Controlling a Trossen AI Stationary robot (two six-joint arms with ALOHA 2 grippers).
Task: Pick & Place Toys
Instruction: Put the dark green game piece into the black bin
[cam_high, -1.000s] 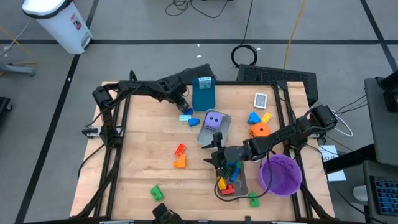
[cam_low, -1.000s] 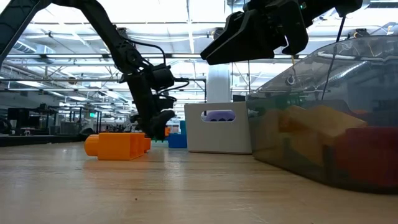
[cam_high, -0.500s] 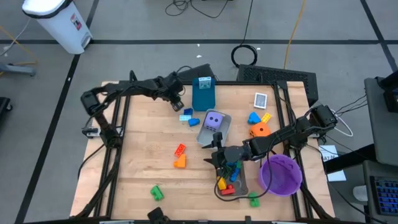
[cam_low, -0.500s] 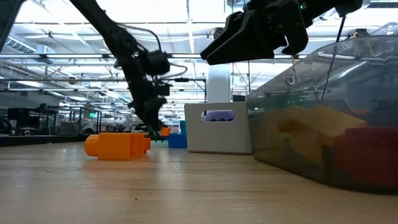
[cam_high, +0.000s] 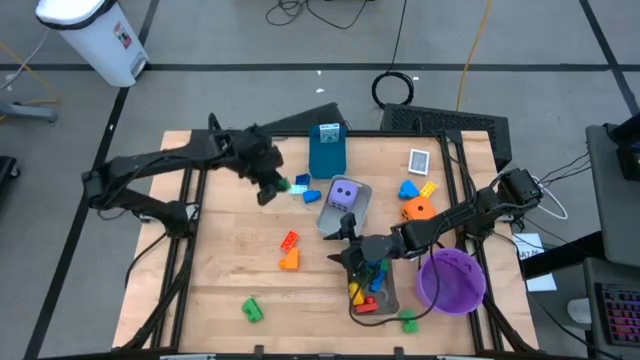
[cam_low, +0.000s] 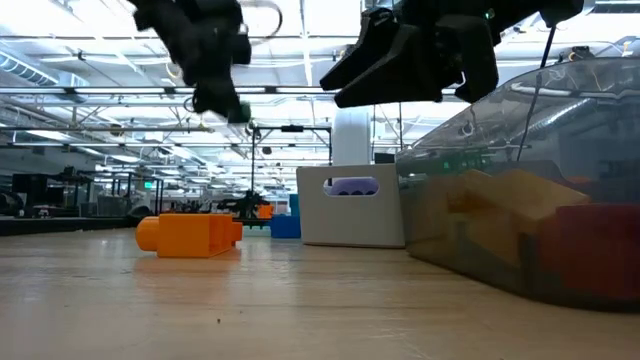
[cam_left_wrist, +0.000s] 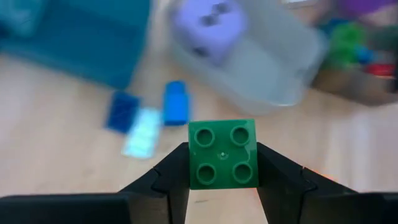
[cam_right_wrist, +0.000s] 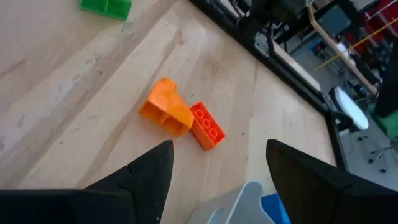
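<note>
Left wrist view: left gripper (cam_left_wrist: 222, 163) is pinching a green brick (cam_left_wrist: 222, 154) between its two dark fingers (cam_left_wrist: 169, 177), studs facing the camera.
Left gripper position: in the high view it (cam_high: 270, 187) is hanging above the far-left part of the table (cam_high: 220, 260), with the green brick (cam_high: 283, 184) showing at its tip; in the low view it (cam_low: 222, 100) is sitting high above the wood.
Beneath and beside it: small blue bricks (cam_high: 304, 186) are lying on the table, just beside a teal box (cam_high: 327, 150).
Purple die: it (cam_high: 344, 194) is resting in the farther grey tray (cam_high: 357, 211).
Right gripper: it (cam_high: 353, 250) is hovering over the nearer grey tray (cam_high: 390, 292), fingers (cam_right_wrist: 142, 177) standing apart and holding nothing.
Nearer tray contents: red, yellow and blue bricks (cam_high: 366, 295) are lying inside.
Loose toys, mid-table: an orange brick (cam_high: 289, 260) and a red brick (cam_high: 289, 240) are lying touching each other.
Loose toys, near edge: one green brick (cam_high: 251, 310) is lying at the left; another (cam_high: 408, 321) is lying just beside the nearer tray.
Far right: an orange die (cam_high: 417, 209), a blue brick (cam_high: 408, 190) and a yellow brick (cam_high: 428, 188) are clustering together.
Purple bowl: it (cam_high: 452, 281) is standing just beside the nearer tray.
</note>
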